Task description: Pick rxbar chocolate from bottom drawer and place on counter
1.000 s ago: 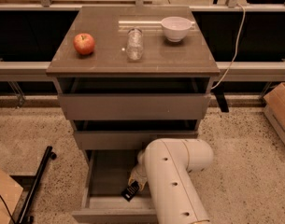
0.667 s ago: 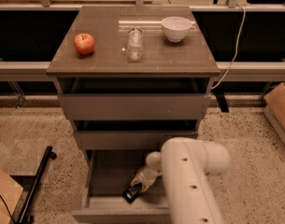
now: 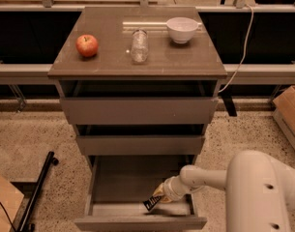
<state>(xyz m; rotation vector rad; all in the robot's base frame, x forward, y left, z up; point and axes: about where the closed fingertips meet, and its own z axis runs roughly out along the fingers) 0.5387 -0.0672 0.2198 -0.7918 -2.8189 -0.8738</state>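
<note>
Now, your counter [image 3: 108, 64] sits high and far, and the bottom drawer [image 3: 118, 182] stands open, near. Your gripper [image 3: 159, 196] reaches into it from the right, jaws closed on the rxbar chocolate [image 3: 152, 203]. The bar's long side slants down-left from them.

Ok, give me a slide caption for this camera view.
Gripper holds the rxbar chocolate in the open bottom drawer; apple, glass jar and white bowl sit on the counter.
</note>
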